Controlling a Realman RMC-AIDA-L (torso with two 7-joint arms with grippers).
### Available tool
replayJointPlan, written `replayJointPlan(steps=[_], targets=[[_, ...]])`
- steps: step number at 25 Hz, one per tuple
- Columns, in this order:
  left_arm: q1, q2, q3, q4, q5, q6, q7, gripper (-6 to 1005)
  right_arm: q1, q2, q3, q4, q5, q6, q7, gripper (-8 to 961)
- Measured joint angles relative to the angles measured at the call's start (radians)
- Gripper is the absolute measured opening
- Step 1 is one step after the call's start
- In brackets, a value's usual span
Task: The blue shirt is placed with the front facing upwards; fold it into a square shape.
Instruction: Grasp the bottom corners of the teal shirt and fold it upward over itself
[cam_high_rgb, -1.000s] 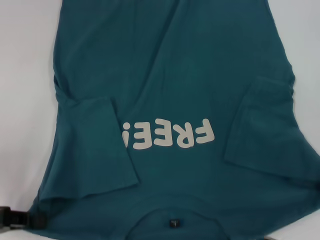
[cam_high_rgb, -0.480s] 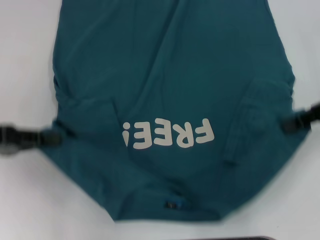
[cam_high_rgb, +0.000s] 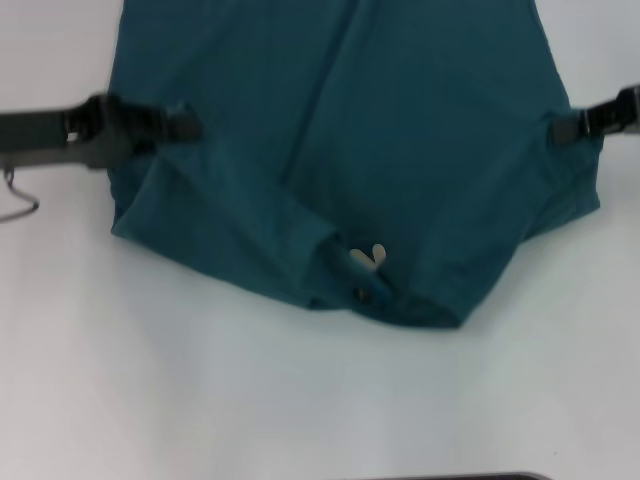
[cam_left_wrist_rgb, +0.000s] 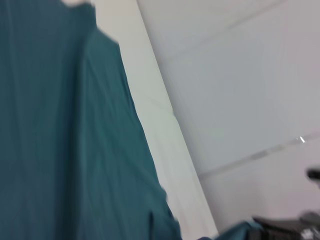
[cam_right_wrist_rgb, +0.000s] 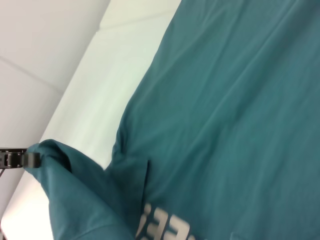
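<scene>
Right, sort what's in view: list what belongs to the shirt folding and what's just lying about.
Part of the job:
- blue shirt, near end lifted and carried over its body
- left tool, pinching the shirt's left edge
- right tool, pinching its right edge

Lying about:
- white table
- dark strip at the near edge

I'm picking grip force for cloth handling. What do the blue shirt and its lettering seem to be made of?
The blue shirt looks like soft matte knit, probably cotton: it drapes and creases between the left gripper and the right gripper with no sheen. The pale lettering looks like a flat, smooth print on the fabric, possibly rubbery; its exact type is unclear.
</scene>
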Motion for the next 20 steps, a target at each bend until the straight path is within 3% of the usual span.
replayJointPlan(steps=[12, 20], targets=[[-0.031, 0.011, 0.010, 0.005, -0.024, -0.279, -0.029, 63, -0.026, -0.016, 0.058, -0.004, 0.095, 0.128, 0.021, 38], [-0.076, 0.008, 0.114, 0.014, -0.024, -0.449, -0.002, 62, -0.019, -0.005, 0.041, -0.001, 0.131, 0.236, 0.007, 39]])
